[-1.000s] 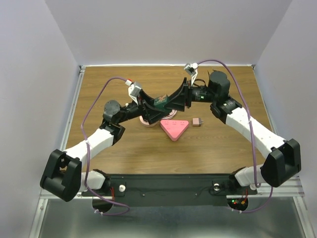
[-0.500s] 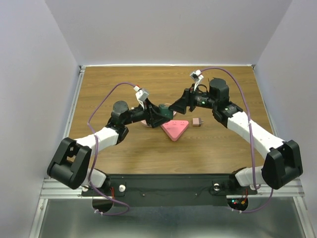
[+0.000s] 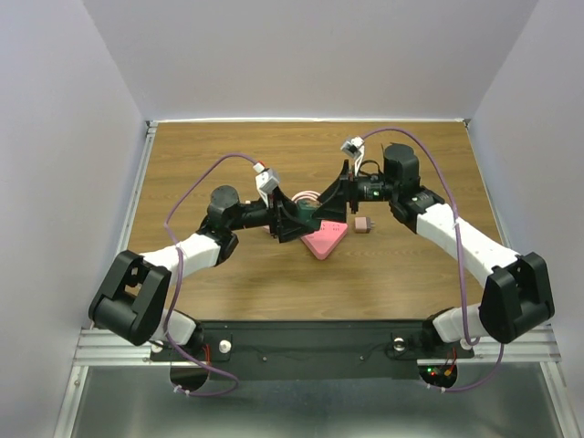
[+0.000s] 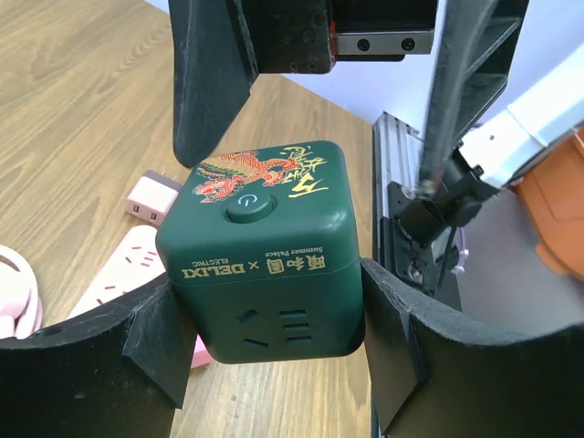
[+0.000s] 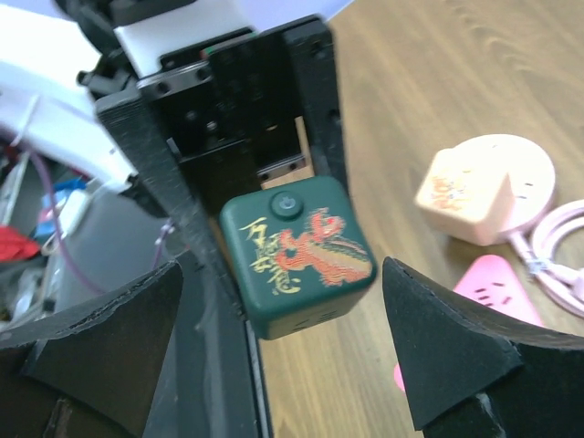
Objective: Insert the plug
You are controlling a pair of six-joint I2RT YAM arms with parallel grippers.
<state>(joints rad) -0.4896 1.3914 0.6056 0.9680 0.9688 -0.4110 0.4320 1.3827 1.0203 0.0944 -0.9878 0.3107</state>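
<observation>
Likely rigid, slick and light, the cube socket point(image 4: 265, 246) sits pinched by flat sides in the left gripper point(image 4: 274, 339); right gripper point(image 5: 278, 351) spread

Cube point(image 4: 265, 265) fills the left gripper point(image 4: 269, 297), no gap there. Right gripper point(image 5: 281, 274) spread wide just opposite. Strip point(image 3: 324, 242) crowds underneath, plug point(image 3: 363, 224) beside it; table point(image 3: 182, 146) bare toward the far edge.

Both arms extend to mid-frame over the wooden table point(image 3: 201, 164). The left gripper point(image 3: 294, 219) and right gripper point(image 3: 330, 206) meet at a dark green cube point(image 3: 307, 215). A pink triangular block point(image 3: 324, 241) lies just below it, with a small plug point(image 3: 362, 224) to the block's right, apart.
</observation>
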